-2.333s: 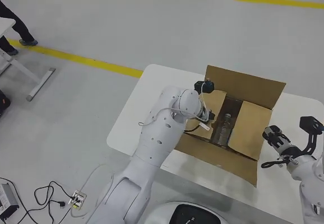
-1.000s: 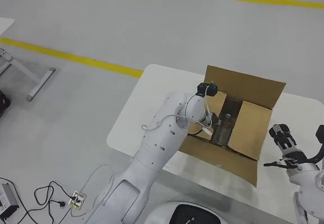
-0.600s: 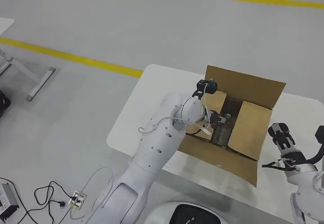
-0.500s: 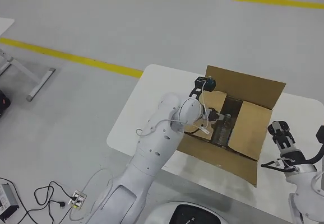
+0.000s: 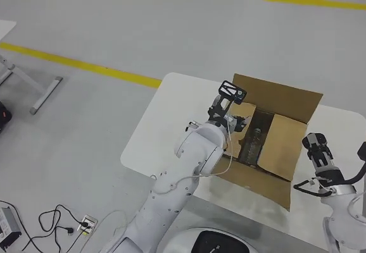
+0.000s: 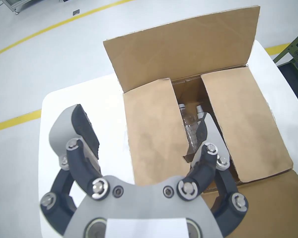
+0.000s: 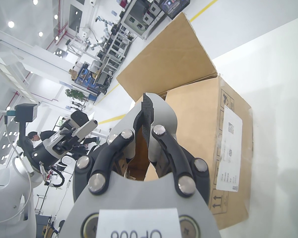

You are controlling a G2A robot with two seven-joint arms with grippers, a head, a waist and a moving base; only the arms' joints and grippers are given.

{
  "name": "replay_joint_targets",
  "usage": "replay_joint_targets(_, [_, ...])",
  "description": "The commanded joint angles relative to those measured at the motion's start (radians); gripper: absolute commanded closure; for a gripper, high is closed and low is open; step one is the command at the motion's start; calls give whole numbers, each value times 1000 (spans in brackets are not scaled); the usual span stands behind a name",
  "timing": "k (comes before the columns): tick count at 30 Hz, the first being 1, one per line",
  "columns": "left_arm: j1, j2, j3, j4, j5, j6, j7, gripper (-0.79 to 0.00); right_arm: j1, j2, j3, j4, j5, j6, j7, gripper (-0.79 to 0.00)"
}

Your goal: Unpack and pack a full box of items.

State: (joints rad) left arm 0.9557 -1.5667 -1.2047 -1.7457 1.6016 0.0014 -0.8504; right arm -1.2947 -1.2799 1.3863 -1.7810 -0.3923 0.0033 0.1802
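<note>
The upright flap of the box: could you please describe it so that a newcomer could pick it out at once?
An open cardboard box stands on the white table. Along its side farthest from the robot rises the upright flap, spanning the box's whole length. Unlike the two inner flaps folded nearly flat over the opening, it stands tall.

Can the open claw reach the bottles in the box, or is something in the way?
Two brown cardboard flaps lie folded over the cardboard box, leaving a narrow gap. The clear plastic bottles show only through that gap; elsewhere the flaps block the open left gripper.
</note>
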Motion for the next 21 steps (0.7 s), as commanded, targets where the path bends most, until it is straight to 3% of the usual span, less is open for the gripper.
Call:
replay_joint_targets(1, [0, 0, 0, 0, 0, 0, 0, -785, 9, 0, -9, 5, -7, 2, 16, 0])
replay_joint_targets(7, [3, 0, 0, -1, -5, 1, 7, -785, 38, -4, -34, 22, -2, -4, 40, 0])
replay_joint_targets(11, [42, 8, -7, -51, 8, -58, 145, -785, 43, -4, -33, 30, -2, -9, 43, 0])
replay_joint_targets(16, [140, 29, -83, -156, -42, -202, 284, -785, 46, -3, -22, 47, 2, -17, 46, 0])
replay_joint_targets(21, [259, 63, -187, -246, -3, -439, 410, -785, 57, -3, -19, 66, 8, -23, 50, 0])
